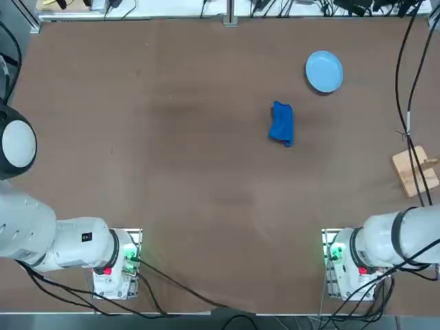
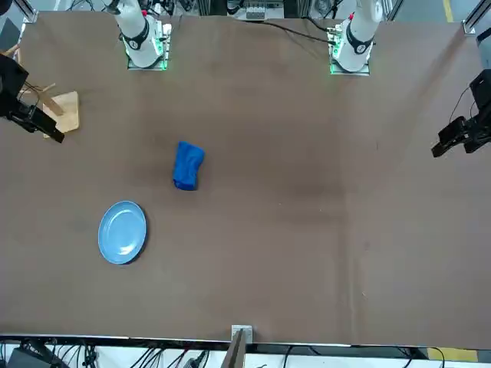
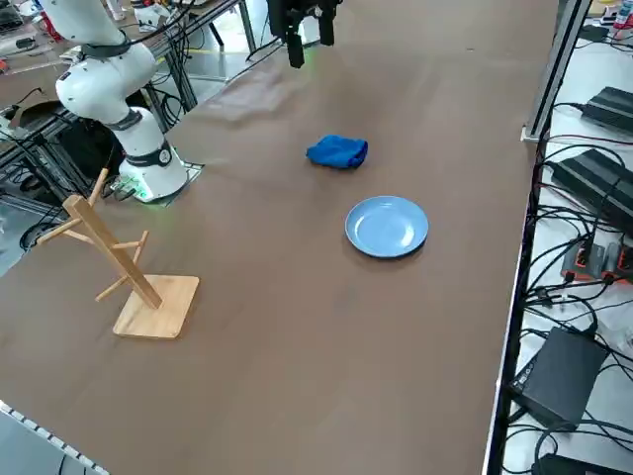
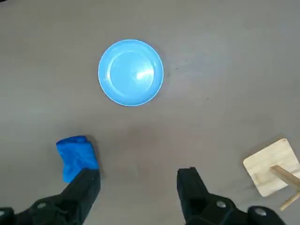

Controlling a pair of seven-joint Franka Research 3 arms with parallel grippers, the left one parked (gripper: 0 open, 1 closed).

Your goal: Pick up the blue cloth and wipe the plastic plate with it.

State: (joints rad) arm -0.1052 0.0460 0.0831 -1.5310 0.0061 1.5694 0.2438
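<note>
blue cloth (image 1: 282,123) bunched on the bench (image 1: 172,172), apart from the blue plastic plate (image 1: 324,71); right claw (image 4: 138,183) high above, open, empty; wiping stage undeterminable.

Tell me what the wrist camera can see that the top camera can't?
Only the right wrist view shows the right gripper, its two fingers open and high above the table. Only the top view shows both arm bases and the parked left arm. Both show the blue cloth, crumpled and lying apart from the light blue plastic plate, plus the wooden rack on the brown table.
</note>
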